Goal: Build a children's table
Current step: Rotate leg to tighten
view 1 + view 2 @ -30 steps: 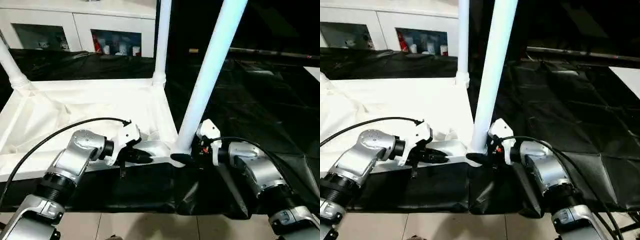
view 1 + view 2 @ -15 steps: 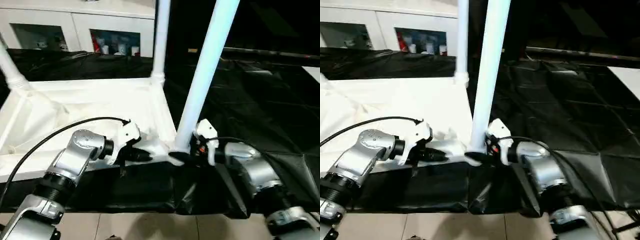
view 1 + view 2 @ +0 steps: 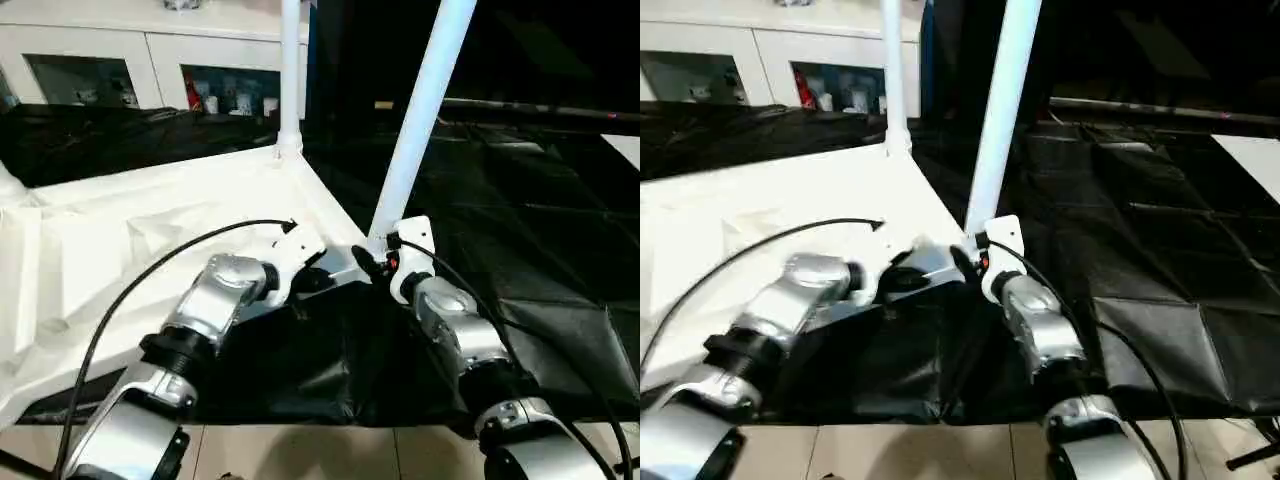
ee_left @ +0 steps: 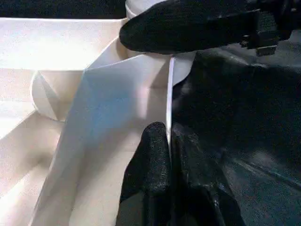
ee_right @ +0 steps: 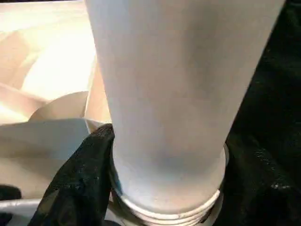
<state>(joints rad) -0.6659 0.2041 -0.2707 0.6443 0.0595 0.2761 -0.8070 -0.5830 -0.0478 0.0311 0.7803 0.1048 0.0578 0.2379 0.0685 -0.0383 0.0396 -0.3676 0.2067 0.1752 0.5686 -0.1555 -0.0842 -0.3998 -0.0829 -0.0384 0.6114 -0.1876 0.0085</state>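
Both arms reach forward to the near corner of the upturned children's table [image 3: 150, 230].

The left gripper [image 4: 169, 136] pinches the thin rim of the tabletop. The right gripper [image 3: 368, 262], its wrist angled inward, straddles the base of the near leg [image 3: 420, 110]; both fingers touch it. Another leg [image 3: 290, 70] stands at the far corner. The table lies on black cloth [image 3: 520, 200].
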